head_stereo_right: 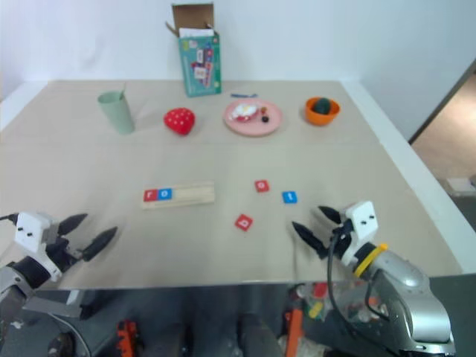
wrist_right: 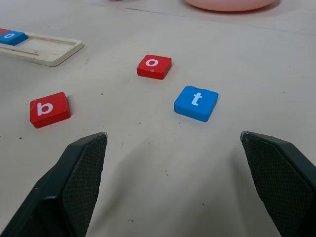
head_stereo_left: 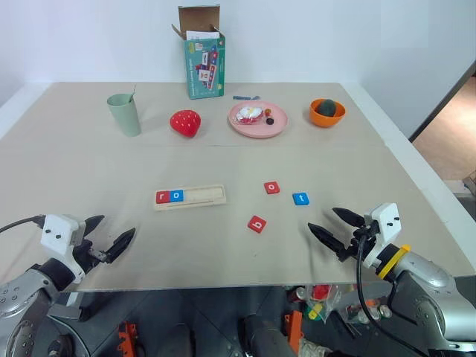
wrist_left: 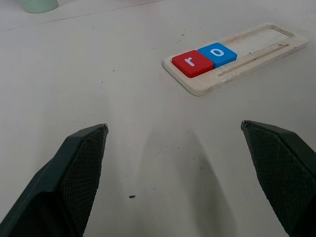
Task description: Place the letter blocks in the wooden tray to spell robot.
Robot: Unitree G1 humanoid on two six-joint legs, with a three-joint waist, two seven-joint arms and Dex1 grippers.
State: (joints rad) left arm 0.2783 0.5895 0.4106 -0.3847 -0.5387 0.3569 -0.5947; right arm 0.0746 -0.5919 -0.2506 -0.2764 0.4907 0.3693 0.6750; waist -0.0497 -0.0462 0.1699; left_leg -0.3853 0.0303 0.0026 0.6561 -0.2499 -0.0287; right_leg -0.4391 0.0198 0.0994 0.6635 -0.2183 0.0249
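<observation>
Table [head_stereo_left: 223, 160] of pale beige, matte, with a faint seam across it, stands against a white wall; a strip of brown floor shows past its right edge. Five letter blocks in all, three red and two blue. The red r block [head_stereo_left: 162, 197] and a blue o block [head_stereo_left: 176, 195] lie side by side, touching, at the left end of the single wooden tray [head_stereo_left: 204, 195], which sits a little left of the table's middle; the rest of the tray is bare. Loose on the table right of the tray: a red o block [head_stereo_left: 272, 187], a blue t block [head_stereo_left: 300, 198] just beside it toward the right edge, and a red b block [head_stereo_left: 257, 224] nearer the front edge. Along the back edge, one of each: green cup [head_stereo_left: 125, 114], strawberry toy [head_stereo_left: 185, 123], pink plate [head_stereo_left: 257, 120] bearing small items, orange bowl [head_stereo_left: 327, 112] with a dark thing in it, and an open teal carton [head_stereo_left: 203, 63]. The left claw [head_stereo_left: 109, 238] hovers near the front left corner, spread wide and holding nothing; the right claw [head_stereo_left: 336, 227] hovers near the front right, likewise wide and empty, the loose blocks ahead of it
</observation>
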